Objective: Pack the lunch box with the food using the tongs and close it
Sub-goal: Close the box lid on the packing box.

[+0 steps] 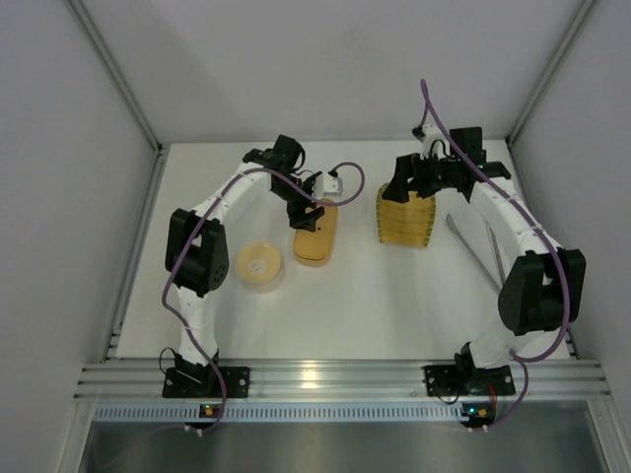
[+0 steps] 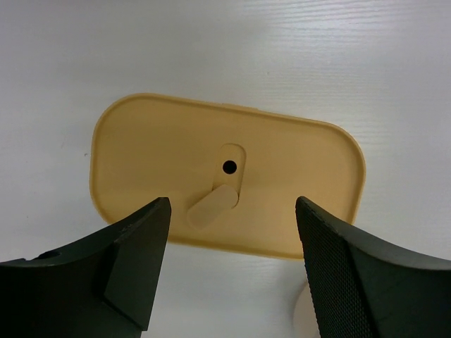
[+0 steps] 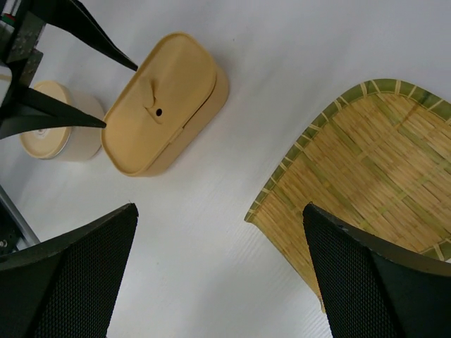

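The pale-orange lunch box (image 1: 316,241) lies on the table with its flat lid (image 2: 162,148) on; a small vent hole and a tab show in the lid's middle. My left gripper (image 1: 307,213) hovers open over the box's far end, its fingers (image 2: 134,260) apart above the lid and holding nothing. The round tin (image 1: 260,264) with a tan lid stands left of the box. My right gripper (image 1: 415,187) is open and empty over the far edge of the woven tray (image 1: 405,219). The silver tongs (image 1: 471,251) lie on the table right of the tray. No food is in view.
The woven tray (image 3: 373,176) looks bare where it shows. In the right wrist view the lunch box (image 3: 165,105) and tin (image 3: 56,134) sit beyond it, with the left gripper's fingers (image 3: 56,116) above them. Grey walls enclose the table's left, far and right sides.
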Robot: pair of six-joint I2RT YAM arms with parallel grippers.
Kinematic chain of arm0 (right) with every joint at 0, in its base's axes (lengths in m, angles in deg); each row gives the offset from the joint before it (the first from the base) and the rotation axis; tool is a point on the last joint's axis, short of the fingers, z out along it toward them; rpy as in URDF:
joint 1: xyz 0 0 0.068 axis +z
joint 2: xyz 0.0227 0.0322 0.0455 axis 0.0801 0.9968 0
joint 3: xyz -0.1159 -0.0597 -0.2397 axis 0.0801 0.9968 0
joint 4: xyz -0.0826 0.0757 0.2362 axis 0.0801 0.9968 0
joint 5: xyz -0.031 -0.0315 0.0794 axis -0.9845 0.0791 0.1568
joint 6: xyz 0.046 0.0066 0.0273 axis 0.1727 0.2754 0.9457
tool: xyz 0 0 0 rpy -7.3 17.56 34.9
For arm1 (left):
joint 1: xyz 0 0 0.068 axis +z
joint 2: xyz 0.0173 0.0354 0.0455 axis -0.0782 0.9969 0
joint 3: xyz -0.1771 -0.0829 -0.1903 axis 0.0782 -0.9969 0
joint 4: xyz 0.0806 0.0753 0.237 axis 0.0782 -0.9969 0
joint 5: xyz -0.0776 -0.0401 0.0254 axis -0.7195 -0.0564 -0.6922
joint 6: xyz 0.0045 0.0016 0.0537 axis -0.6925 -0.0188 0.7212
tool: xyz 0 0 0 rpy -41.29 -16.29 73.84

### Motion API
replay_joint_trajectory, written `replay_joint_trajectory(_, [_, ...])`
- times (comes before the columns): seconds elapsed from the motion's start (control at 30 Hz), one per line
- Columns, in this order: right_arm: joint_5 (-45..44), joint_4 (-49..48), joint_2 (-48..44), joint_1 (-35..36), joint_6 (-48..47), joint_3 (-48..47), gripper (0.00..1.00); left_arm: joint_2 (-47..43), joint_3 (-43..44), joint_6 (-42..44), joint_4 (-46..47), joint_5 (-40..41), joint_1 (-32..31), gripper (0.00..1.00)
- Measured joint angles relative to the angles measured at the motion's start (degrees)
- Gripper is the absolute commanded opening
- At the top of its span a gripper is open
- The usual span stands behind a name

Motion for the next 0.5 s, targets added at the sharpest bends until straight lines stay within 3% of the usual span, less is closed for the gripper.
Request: replay_joint_trajectory(0.5, [1.7,0.9,0.0,-1.3,-0.7,1.5,0.99,8.3,2.2,7.2,-0.7,-1.2,-0.5,0.76])
